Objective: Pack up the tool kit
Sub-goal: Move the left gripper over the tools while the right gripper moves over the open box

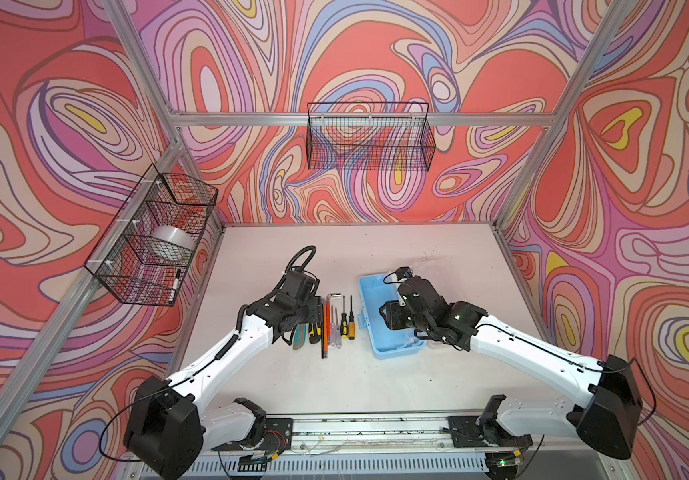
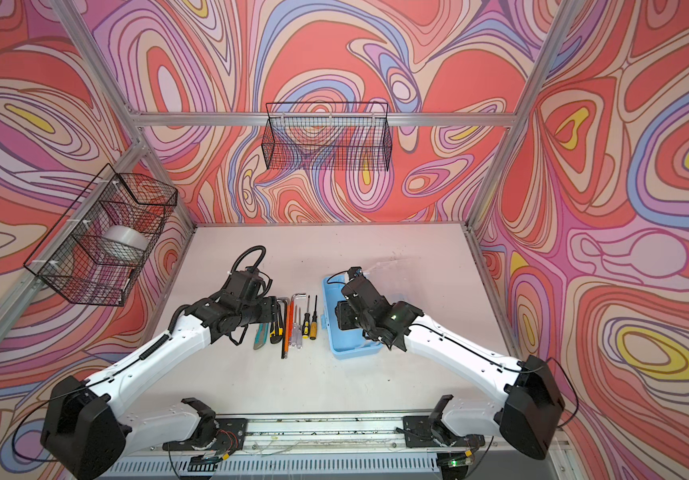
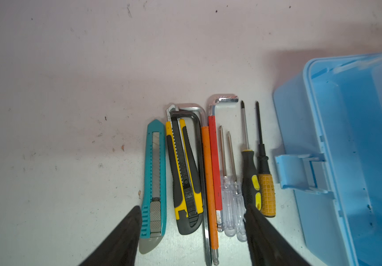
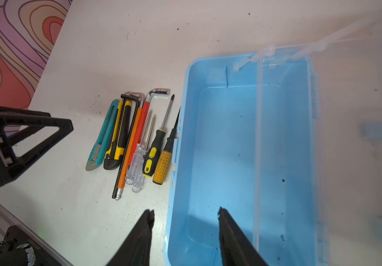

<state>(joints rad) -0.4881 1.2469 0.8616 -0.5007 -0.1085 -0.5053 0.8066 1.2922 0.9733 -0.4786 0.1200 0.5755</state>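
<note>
Tool row (image 1: 331, 322): teal utility knife (image 3: 154, 175), yellow-black utility knife (image 3: 184, 175), hex keys (image 3: 222, 99), orange stick (image 3: 207, 179) and screwdrivers (image 3: 266, 193) lie parallel, tips toward 12 o'clock, not yet packed.
Tool box (image 1: 388, 340): open and empty at 3 o'clock of the row; clear lid (image 4: 358, 115) swung out to 3 o'clock, leaving the tray free.
Left gripper (image 3: 192, 207): jaws wide, empty, bracketing the handle ends, probably to gather several.
Right gripper (image 4: 185, 210): jaws apart, above the tray near the box's 9 o'clock wall, gripping nothing; probably to steady it.

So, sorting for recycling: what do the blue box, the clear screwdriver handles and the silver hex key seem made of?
Blue box: likely moulded plastic, smooth, slightly glossy.
Clear screwdriver handles: probably transparent plastic, shanks visible inside.
Silver hex key: likely plated steel, bright glints at its bend.
</note>
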